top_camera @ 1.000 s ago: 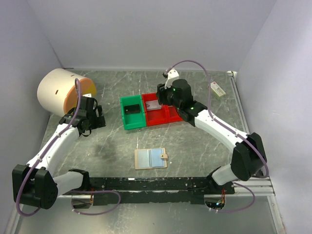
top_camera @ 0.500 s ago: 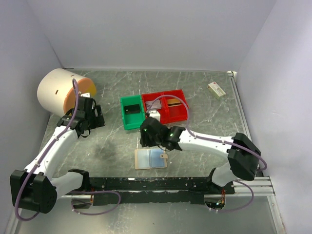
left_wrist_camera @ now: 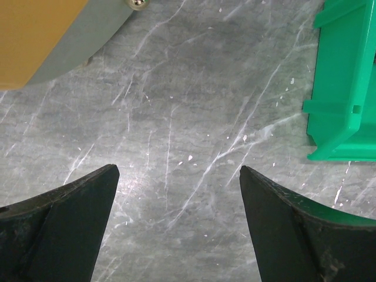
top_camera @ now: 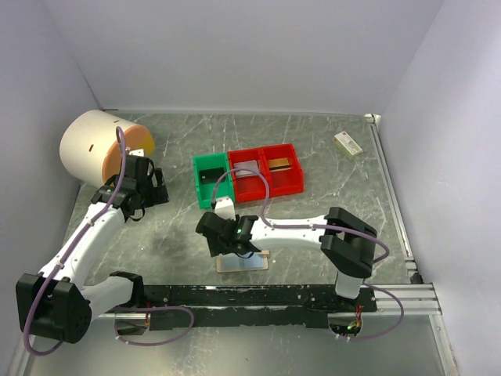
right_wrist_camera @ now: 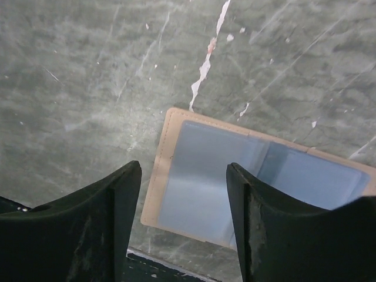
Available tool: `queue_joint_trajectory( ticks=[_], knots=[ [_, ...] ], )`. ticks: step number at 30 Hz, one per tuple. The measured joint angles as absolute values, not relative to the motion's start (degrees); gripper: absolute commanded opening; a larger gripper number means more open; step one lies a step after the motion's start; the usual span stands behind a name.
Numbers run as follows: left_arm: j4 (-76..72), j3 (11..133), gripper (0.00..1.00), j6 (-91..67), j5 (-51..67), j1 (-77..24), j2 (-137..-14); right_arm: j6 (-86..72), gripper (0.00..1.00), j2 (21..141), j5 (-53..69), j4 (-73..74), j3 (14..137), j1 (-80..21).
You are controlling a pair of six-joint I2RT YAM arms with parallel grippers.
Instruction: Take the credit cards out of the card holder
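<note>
The card holder (top_camera: 254,262) lies open and flat near the table's front edge, tan with pale blue-grey pockets. In the right wrist view (right_wrist_camera: 258,176) no card shows in its pockets. My right gripper (top_camera: 232,249) is open and empty, hovering over the holder's left half (right_wrist_camera: 183,167). A dark card (top_camera: 208,175) lies in the green bin (top_camera: 200,192), a silver-grey card (top_camera: 246,167) in the left red bin (top_camera: 252,188) and a gold card (top_camera: 282,163) in the right red bin (top_camera: 286,184). My left gripper (top_camera: 150,190) is open and empty over bare table (left_wrist_camera: 179,170), left of the green bin (left_wrist_camera: 346,88).
A large cream and orange cylinder (top_camera: 98,145) (left_wrist_camera: 47,35) lies at the back left, close to my left gripper. A small white-and-green box (top_camera: 347,143) sits at the back right. The black base rail (top_camera: 250,296) runs just in front of the holder.
My right arm swung from above the red bins down toward the front and left, ending over the holder's left half. The left arm barely moved.
</note>
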State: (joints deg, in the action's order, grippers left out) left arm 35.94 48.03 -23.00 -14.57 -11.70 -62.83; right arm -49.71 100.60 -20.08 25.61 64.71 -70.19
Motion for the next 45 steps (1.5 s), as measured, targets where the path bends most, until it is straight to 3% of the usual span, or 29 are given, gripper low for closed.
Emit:
queue_joint_trajectory(
  ticks=[20,22,27,34,36,41,45],
  knots=[
    [35.9,48.0,0.97,-23.0,-15.0,-11.7,-62.8,-52.5,0.66,106.9,-20.0,33.6,69.1,-70.9],
    [35.9,48.0,0.97,-23.0,-15.0,-11.7,-62.8,-52.5,0.63,107.5,-19.2,33.5,69.4,-70.4],
    [36.0,48.0,0.97,-23.2,-15.0,-11.7,-62.8,-52.7,0.46,107.0,-17.1,33.6,68.8,-68.7],
    [36.0,48.0,0.96,-23.2,-15.0,-11.7,-62.8,-52.0,0.38,105.3,-15.4,31.6,66.4,-67.4],
    [36.0,48.0,0.96,-23.2,-15.0,-11.7,-62.8,-51.3,0.4,104.9,-15.1,30.9,65.8,-67.4],
    [36.0,48.0,0.96,-23.2,-15.0,-11.7,-62.8,-49.0,0.6,104.3,-14.2,29.4,65.7,-67.5],
    [35.9,48.0,0.96,-23.2,-15.0,-11.7,-62.8,-47.9,0.65,101.4,-15.9,30.3,65.8,-67.9]
  ],
)
